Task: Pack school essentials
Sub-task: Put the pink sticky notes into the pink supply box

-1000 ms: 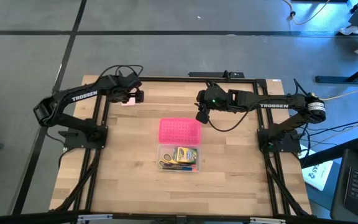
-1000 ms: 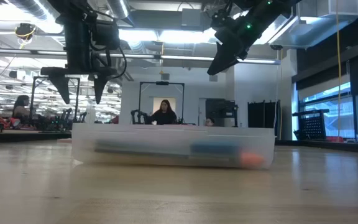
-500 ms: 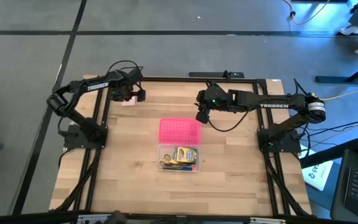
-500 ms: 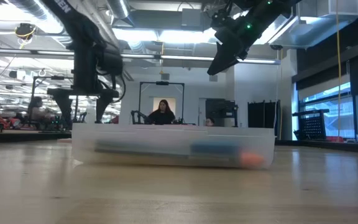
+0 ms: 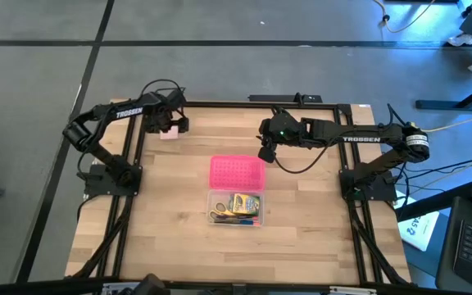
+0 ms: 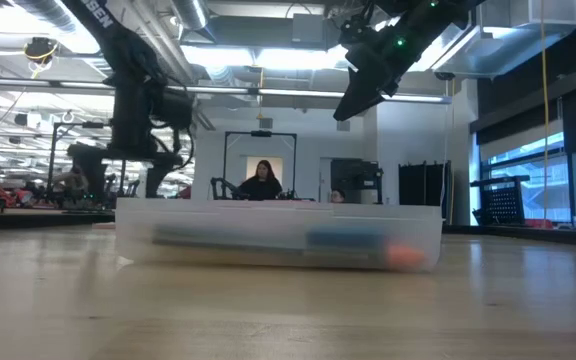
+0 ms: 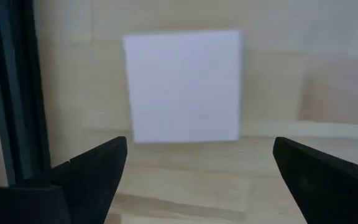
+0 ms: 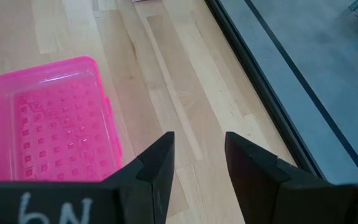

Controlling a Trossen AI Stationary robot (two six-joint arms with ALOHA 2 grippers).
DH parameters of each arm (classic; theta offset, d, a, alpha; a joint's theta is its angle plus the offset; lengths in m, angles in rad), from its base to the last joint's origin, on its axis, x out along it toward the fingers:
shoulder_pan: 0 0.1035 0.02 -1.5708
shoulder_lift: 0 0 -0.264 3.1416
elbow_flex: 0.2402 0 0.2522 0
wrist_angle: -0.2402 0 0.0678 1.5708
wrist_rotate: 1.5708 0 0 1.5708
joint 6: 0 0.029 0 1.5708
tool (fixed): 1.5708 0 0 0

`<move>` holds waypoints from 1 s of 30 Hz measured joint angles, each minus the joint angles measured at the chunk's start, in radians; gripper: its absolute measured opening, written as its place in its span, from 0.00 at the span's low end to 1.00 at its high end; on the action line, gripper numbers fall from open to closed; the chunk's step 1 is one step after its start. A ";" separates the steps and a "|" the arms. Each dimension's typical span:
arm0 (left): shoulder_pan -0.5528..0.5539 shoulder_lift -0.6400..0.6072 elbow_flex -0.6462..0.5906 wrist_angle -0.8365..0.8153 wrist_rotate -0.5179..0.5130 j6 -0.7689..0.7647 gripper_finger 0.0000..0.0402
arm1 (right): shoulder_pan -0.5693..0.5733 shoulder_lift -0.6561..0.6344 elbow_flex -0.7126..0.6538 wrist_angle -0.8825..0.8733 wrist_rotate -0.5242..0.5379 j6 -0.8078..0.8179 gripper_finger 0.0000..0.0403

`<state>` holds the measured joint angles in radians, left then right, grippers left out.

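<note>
A pale pink square pad (image 7: 182, 87) lies flat on the wood near the table's far left corner (image 5: 167, 133). My left gripper (image 7: 201, 168) hangs open just above it, fingers pointing down, one on each side of the pad's near edge and touching nothing. A clear case (image 5: 236, 206) sits at the table's middle. It holds yellow-handled scissors (image 5: 218, 216), a yellow-green crayon box (image 5: 244, 202) and pencils. Its pink lid (image 5: 237, 173) lies open on the far side. My right gripper (image 5: 265, 152) hovers above the lid's far right, slanting down, with a narrow empty gap between its fingers (image 8: 160, 165).
The dark table frame rail (image 7: 8, 93) runs close beside the pad and my left gripper. Bare wood lies all round the case (image 6: 278, 240). A person sits in the room beyond the table's far edge (image 6: 263, 182).
My left gripper has come down toward the pink pad at the far left corner, staying open; the arm's elbow has swung inward. My right gripper has kept still.
</note>
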<state>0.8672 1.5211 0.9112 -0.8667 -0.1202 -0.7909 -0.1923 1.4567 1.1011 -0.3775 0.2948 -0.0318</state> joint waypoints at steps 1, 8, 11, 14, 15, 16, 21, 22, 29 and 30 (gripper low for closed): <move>0.005 0.000 -0.013 -0.001 -0.001 -0.011 0.99 | 0.000 0.000 0.000 0.000 0.000 0.001 0.36; 0.043 0.000 -0.105 0.124 0.003 -0.005 0.99 | 0.000 0.000 0.000 0.000 0.000 0.001 0.36; 0.052 0.000 -0.125 0.157 0.003 -0.010 0.99 | 0.000 0.000 0.000 0.000 0.000 0.000 0.36; 0.064 0.000 -0.137 0.195 0.003 -0.010 0.99 | 0.000 0.000 0.000 0.000 0.000 0.000 0.36; 0.066 0.000 -0.139 0.206 0.003 -0.010 0.99 | 0.000 0.000 0.000 0.000 0.000 0.000 0.36; 0.067 0.000 -0.141 0.216 0.003 -0.009 0.99 | 0.000 0.000 0.000 0.000 0.000 0.000 0.36; 0.067 0.000 -0.143 0.234 -0.001 0.013 0.99 | 0.000 0.000 0.000 0.000 0.000 0.001 0.36; 0.067 0.000 -0.143 0.234 -0.008 0.013 0.99 | 0.000 0.000 0.000 0.000 0.000 0.001 0.36; 0.067 0.000 -0.143 0.234 -0.025 0.013 0.99 | 0.000 0.000 0.000 0.000 0.000 0.000 0.36; 0.067 0.000 -0.143 0.234 -0.028 0.012 0.99 | 0.000 0.000 0.000 0.000 0.000 0.000 0.36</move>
<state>0.9340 1.5211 0.7677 -0.6327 -0.1480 -0.7787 -0.1921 1.4567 1.1011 -0.3775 0.2947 -0.0319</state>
